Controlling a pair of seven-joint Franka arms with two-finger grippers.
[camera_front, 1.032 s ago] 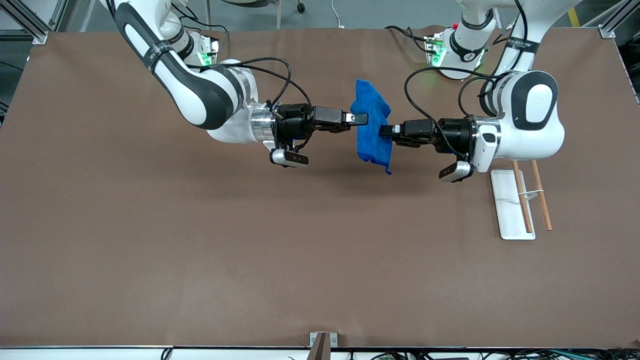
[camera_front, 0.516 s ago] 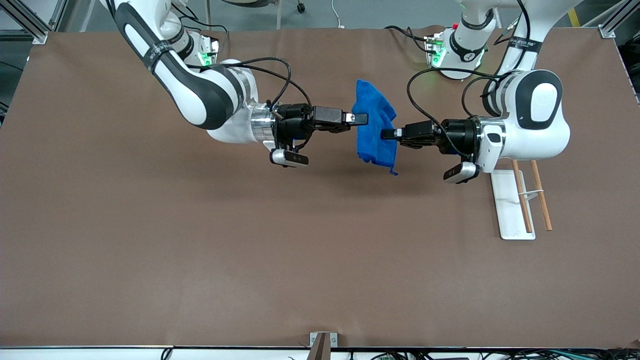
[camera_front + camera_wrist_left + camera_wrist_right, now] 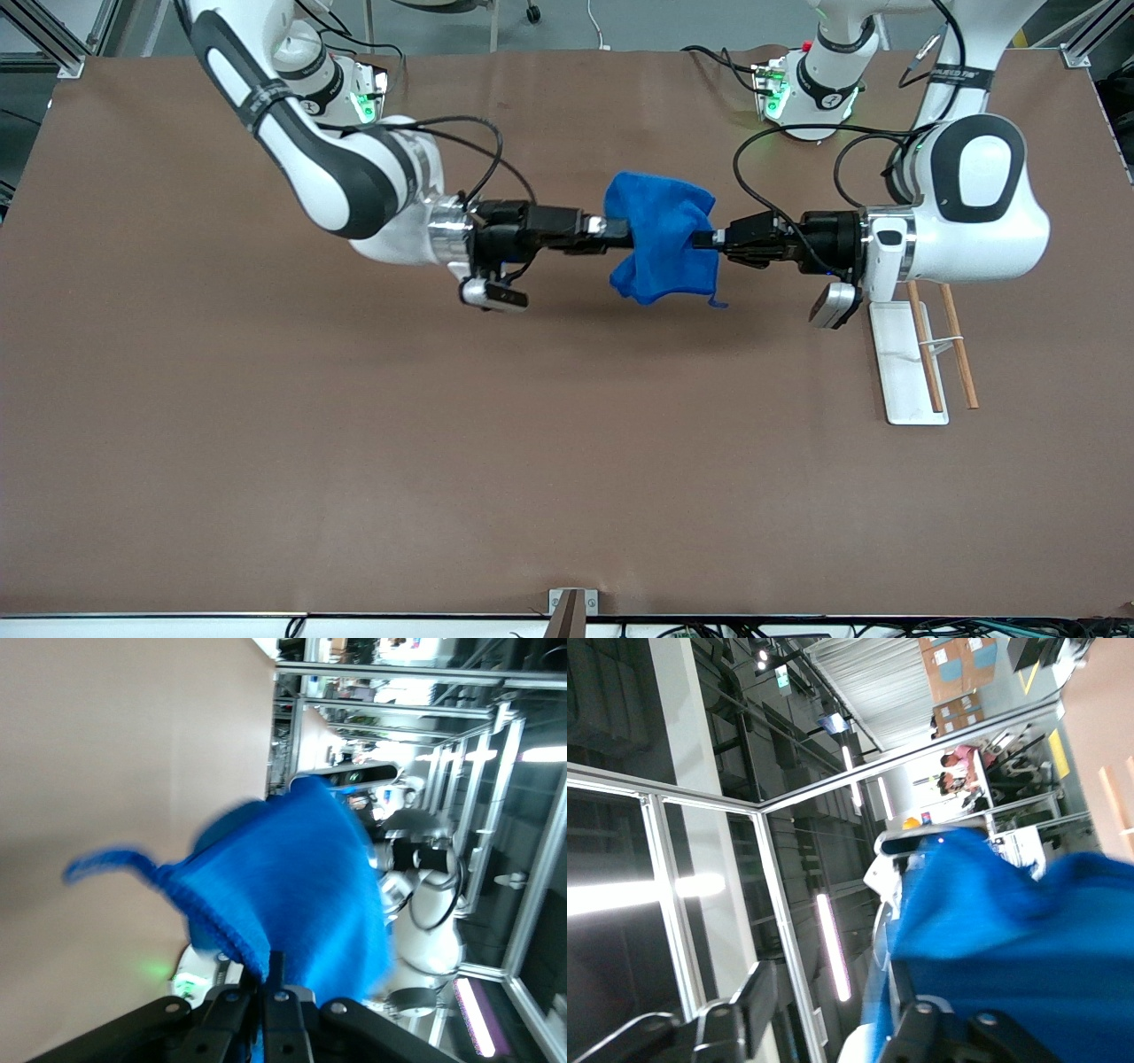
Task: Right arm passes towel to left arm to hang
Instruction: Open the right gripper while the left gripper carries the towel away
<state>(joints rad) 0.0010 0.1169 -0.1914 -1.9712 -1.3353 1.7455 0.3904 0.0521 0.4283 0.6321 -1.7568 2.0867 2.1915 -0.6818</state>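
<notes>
Desk [image 3: 354, 461] stretches bare nearest the front camera; a white rack [image 3: 905, 363] with wooden rods sits at four o'clock from the towel [image 3: 660, 235]. That towel hangs mid-air above the desk. Left gripper [image 3: 709, 239], at its three o'clock, has fingers clamped on it. Right gripper [image 3: 616, 232], at nine o'clock, has fingers apart. With one pinch left, the cloth could slip or sag.

There is one blue towel [image 3: 662, 237]. There are two robot arms, and each has one gripper: a left gripper [image 3: 706, 239] and a right gripper [image 3: 617, 232]. There is one white stand [image 3: 904, 361] on the one brown table [image 3: 443, 443]. Two wooden sticks [image 3: 960, 346] are at the stand.
</notes>
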